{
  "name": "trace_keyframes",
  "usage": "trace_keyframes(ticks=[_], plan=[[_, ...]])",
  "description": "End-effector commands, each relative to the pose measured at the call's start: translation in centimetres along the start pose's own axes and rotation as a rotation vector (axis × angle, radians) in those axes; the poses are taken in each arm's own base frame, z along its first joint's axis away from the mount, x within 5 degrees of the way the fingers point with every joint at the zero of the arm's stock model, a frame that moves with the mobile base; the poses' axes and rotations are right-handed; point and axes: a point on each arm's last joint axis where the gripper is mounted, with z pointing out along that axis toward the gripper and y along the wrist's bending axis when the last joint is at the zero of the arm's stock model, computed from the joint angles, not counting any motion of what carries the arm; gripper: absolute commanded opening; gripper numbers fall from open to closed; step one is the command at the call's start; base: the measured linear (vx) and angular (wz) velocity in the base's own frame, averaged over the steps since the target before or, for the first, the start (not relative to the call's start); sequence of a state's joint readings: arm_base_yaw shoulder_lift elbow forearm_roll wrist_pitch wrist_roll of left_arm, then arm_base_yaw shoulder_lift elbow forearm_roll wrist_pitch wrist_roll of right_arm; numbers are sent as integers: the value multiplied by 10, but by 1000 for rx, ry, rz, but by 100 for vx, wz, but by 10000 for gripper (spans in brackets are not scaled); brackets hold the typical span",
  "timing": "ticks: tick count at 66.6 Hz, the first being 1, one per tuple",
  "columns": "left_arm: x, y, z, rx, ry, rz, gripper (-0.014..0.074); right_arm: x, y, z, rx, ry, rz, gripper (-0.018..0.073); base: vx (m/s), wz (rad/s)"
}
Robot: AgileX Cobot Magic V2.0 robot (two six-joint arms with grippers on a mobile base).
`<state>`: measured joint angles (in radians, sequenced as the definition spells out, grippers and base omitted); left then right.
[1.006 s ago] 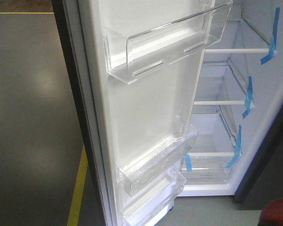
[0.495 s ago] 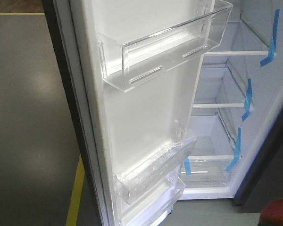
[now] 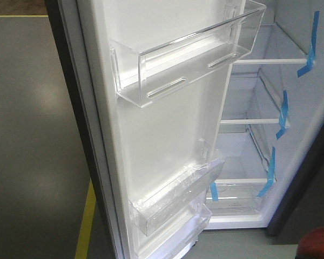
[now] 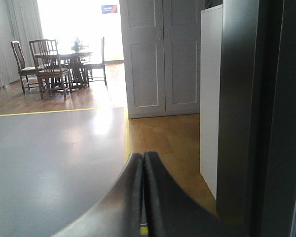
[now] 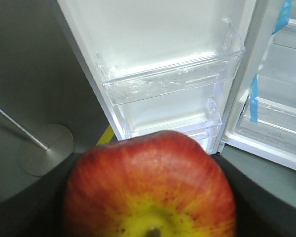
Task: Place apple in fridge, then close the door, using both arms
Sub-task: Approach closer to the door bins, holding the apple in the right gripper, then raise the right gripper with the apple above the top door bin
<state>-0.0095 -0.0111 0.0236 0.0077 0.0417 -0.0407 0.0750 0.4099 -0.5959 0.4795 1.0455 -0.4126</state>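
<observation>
This looks like a home-style room set up as a test space. A dining table (image 4: 71,54) with wooden chairs (image 4: 50,69) stands near pale curtains (image 4: 10,39) on a wood floor (image 4: 167,138), beside panelled doors (image 4: 160,54). A fridge (image 3: 248,97) stands open on a grey floor (image 4: 49,163) marked with a yellow line (image 3: 86,226).

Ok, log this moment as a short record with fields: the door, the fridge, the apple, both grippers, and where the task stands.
door: open wide, clear bins on its white lining
fridge: interior showing, clear shelves with blue tape strips
apple: outside the fridge, filling the right wrist view
right gripper: shut on the apple
left gripper: shut, holding nothing
task stage: apple not yet placed, door not yet closed
</observation>
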Motion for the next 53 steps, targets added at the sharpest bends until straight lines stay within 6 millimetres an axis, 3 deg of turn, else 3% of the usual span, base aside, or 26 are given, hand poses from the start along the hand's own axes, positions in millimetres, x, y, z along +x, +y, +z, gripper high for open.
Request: trace_keyframes(ticks=[1,36,44,53], plan=[[-13,0,-2,4,-107,-7,-6,-12,1,-5,7,-84,5,85,0,0],[-13,0,-2,4,-107,-7,-6,-14,0,-5,18,-104,-3,85,0,0],[-13,0,-2,4,-107,-7,-6,-27,-3,-7,42,-134,-17,89,0,0],[-13,0,-2,4,-107,-7,-6,-56,-6,-10,35,-131,-65,99,0,0]])
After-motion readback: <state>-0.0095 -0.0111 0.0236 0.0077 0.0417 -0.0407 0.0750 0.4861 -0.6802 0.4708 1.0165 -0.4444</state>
